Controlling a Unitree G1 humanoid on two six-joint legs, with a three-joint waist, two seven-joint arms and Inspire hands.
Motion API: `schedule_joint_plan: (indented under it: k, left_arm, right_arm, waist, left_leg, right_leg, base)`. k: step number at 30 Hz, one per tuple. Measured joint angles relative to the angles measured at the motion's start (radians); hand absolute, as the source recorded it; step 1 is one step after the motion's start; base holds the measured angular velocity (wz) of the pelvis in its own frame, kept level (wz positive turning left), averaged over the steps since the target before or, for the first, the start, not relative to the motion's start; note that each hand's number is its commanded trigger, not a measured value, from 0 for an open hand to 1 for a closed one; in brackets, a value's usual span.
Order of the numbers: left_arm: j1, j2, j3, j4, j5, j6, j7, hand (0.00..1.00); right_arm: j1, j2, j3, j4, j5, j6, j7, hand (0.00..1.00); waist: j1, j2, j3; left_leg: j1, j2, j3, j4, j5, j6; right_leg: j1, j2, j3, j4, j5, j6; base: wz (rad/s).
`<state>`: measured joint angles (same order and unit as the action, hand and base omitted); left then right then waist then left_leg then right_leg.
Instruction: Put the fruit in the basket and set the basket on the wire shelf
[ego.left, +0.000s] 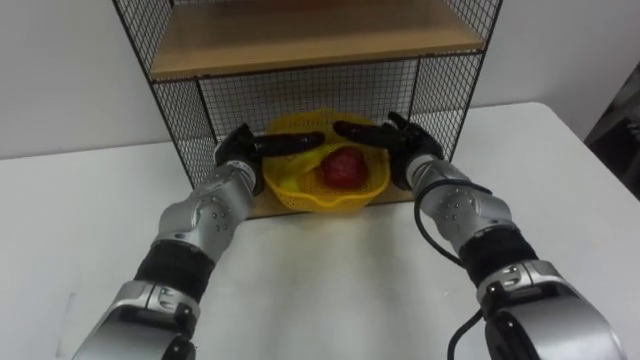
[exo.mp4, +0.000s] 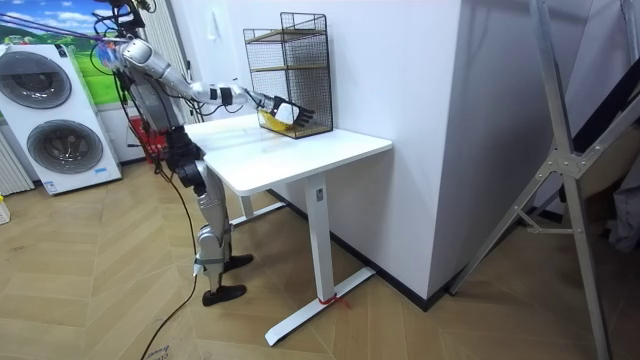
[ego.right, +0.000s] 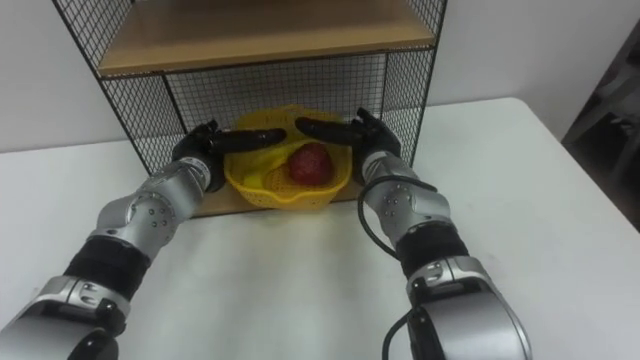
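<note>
- The white table (ego.left: 330, 280) lies bare right in front of me. I stand at its near edge with both arms stretched forward over it, because the shelf sits at the far side against the wall.
- My left hand (ego.left: 243, 150) is at the left rim of the basket. Its thumb points inward over the rim, and its fingers reach forward along the basket's outer side.
- My right hand (ego.left: 408, 145) mirrors it at the right rim, with its thumb reaching in over the basket. I judge that a hand on each side keeps the load level and steers it squarely between the mesh walls.
- The yellow basket (ego.left: 345, 198) sits between my hands, on the lower board (ego.left: 262, 206) of the wire shelf (ego.left: 440, 95). Its front lip is close to the board's front edge.
- The red fruit (ego.left: 343, 167) lies inside the basket, towards its right half, so the loading part looks done.
- I judge that the basket is far enough in to sit safely, and that drawing both hands off it is what remains.
- The upper board (ego.left: 310, 35) hangs over the basket, so my hands come in low from the front.
</note>
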<state>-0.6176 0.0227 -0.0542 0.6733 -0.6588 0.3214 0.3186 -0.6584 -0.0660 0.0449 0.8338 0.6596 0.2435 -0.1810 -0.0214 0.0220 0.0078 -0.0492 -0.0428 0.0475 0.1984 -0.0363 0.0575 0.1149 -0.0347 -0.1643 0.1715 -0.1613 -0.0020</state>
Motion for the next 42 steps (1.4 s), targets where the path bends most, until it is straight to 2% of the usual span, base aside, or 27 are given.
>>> schedule_joint_plan:
  k: [4, 8, 10, 13, 18, 21, 24, 27, 31, 36, 39, 42]
  left_arm:
    - [0.002, 0.014, 0.001, -0.079, -0.001, 0.0, -0.004, 0.0]
    - [0.002, 0.024, -0.001, -0.113, -0.006, -0.001, -0.018, 0.0]
    - [0.022, 0.026, -0.007, -0.143, 0.002, -0.001, -0.018, 0.0]
    - [0.086, 0.029, -0.01, -0.218, 0.006, -0.002, -0.026, 0.0]
    - [0.188, 0.037, -0.009, -0.331, 0.03, -0.003, -0.023, 0.0]
    - [0.199, 0.039, 0.001, -0.366, 0.078, -0.003, -0.022, 0.0]
    - [0.213, 0.041, 0.008, -0.439, 0.156, -0.004, -0.039, 0.0]
    - [0.24, 0.051, 0.012, -0.482, 0.176, -0.014, -0.073, 0.0]
    - [0.329, 0.05, 0.007, -0.567, 0.206, -0.018, -0.108, 0.0]
    - [0.401, 0.05, -0.012, -0.577, 0.22, -0.023, -0.141, 0.0]
    - [0.438, 0.053, -0.016, -0.603, 0.23, -0.024, -0.156, 0.0]
    - [0.494, 0.065, -0.053, -0.673, 0.237, -0.05, -0.174, 0.0]
  right_arm:
    - [0.046, -0.028, -0.001, -0.115, -0.002, 0.0, 0.001, 0.0]
    - [0.081, -0.03, 0.0, -0.197, -0.002, 0.0, -0.013, 0.0]
    - [0.129, -0.031, 0.001, -0.271, -0.002, 0.0, -0.018, 0.0]
    - [0.183, -0.038, 0.003, -0.35, -0.003, 0.0, -0.015, 0.0]
    - [0.212, -0.042, 0.01, -0.385, -0.049, -0.001, -0.008, 0.0]
    - [0.219, -0.046, 0.009, -0.41, -0.086, -0.001, 0.001, 0.0]
    - [0.252, -0.063, 0.006, -0.478, -0.118, -0.001, 0.031, 0.0]
    - [0.291, -0.065, 0.004, -0.536, -0.127, -0.001, 0.041, 0.0]
    - [0.366, -0.065, 0.004, -0.645, -0.132, -0.001, 0.054, 0.0]
    - [0.407, -0.063, 0.004, -0.689, -0.163, -0.002, 0.082, 0.0]
    - [0.453, -0.064, 0.007, -0.756, -0.165, -0.005, 0.112, 0.0]
    - [0.518, -0.064, 0.022, -0.824, -0.172, -0.011, 0.138, 0.0]
  waist:
    - [0.0, -0.001, -0.0018]
    - [-0.001, -0.004, -0.0047]
    - [0.0, -0.013, -0.0145]
    - [0.0, -0.021, -0.0214]
    - [0.001, -0.023, -0.0212]
    - [0.004, -0.031, -0.0197]
    - [0.006, -0.044, -0.0132]
    - [0.007, -0.048, -0.0133]
    - [0.005, -0.047, -0.0132]
    - [0.002, -0.047, -0.0124]
    - [0.003, -0.042, -0.0089]
    - [0.006, -0.037, -0.0044]
  left_leg:
    - [-0.005, -0.001, 0.002, 0.0, 0.003, 0.001]
    - [0.004, -0.001, 0.003, 0.0, 0.005, 0.005]
    - [0.008, -0.001, 0.001, -0.001, 0.004, 0.003]
    - [0.014, -0.001, 0.002, 0.0, 0.003, 0.0]
    - [0.027, -0.001, -0.006, -0.001, 0.002, 0.0]
    - [0.028, -0.001, -0.008, -0.002, 0.002, 0.0]
    - [0.027, -0.001, -0.008, -0.003, 0.003, 0.0]
    - [0.03, 0.001, -0.007, -0.003, 0.002, 0.0]
    - [0.03, 0.004, -0.007, -0.003, 0.002, 0.0]
    - [0.029, 0.001, -0.008, -0.003, 0.002, 0.0]
    - [0.025, 0.0, -0.01, -0.002, 0.002, 0.0]
    - [0.025, 0.003, -0.009, -0.003, 0.002, 0.0]
  right_leg:
    - [-0.004, 0.001, 0.0, 0.003, 0.001, -0.001]
    - [0.005, 0.0, -0.002, 0.003, 0.001, -0.001]
    - [0.011, 0.001, -0.002, 0.002, 0.001, -0.001]
    - [0.019, 0.001, 0.0, 0.001, 0.001, -0.001]
    - [0.029, 0.001, 0.003, 0.0, -0.004, 0.004]
    - [0.029, 0.001, 0.003, 0.001, -0.004, 0.002]
    - [0.028, 0.0, 0.001, 0.0, -0.004, 0.002]
    - [0.031, 0.0, 0.003, 0.0, -0.004, 0.002]
    - [0.031, 0.0, 0.003, 0.0, -0.005, 0.003]
    - [0.032, 0.001, 0.001, -0.003, -0.008, 0.008]
    - [0.029, 0.001, -0.001, -0.004, -0.01, 0.012]
    - [0.027, 0.0, 0.0, -0.003, -0.011, 0.013]
  base:
    - [0.03]
    - [0.0]
    - [0.0]
    - [0.0]
    - [0.0]
    - [0.0]
    - [0.0]
    - [0.0]
    - [0.0]
    - [0.01]
    - [0.01]
    - [0.0]
